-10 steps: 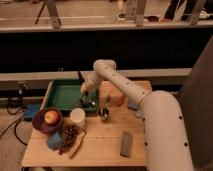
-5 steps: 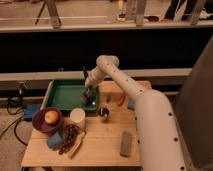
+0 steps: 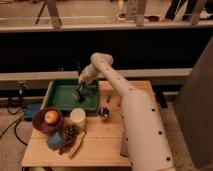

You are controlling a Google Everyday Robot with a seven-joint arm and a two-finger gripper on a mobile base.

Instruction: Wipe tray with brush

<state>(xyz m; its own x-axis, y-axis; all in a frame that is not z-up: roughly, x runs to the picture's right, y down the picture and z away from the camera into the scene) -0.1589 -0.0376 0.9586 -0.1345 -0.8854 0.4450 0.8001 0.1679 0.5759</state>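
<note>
The green tray (image 3: 62,97) lies at the table's back left. My gripper (image 3: 81,85) hangs over the tray's right-centre part, reaching down from the arm's elbow (image 3: 101,62). It is shut on the brush (image 3: 78,94), whose bristle head sits low against the tray floor. The thin black handle points up past the gripper.
In front of the tray stand a purple bowl (image 3: 44,123) holding an apple (image 3: 51,117), a white cup (image 3: 77,117), grapes (image 3: 70,134) and a blue object (image 3: 55,141). A small metal cup (image 3: 103,112) and an orange-handled tool (image 3: 118,102) lie right of the tray. My arm crosses the table's right side.
The gripper with the brush has shifted a little left and farther back over the tray, from its right edge toward the middle. The elbow has risen.
</note>
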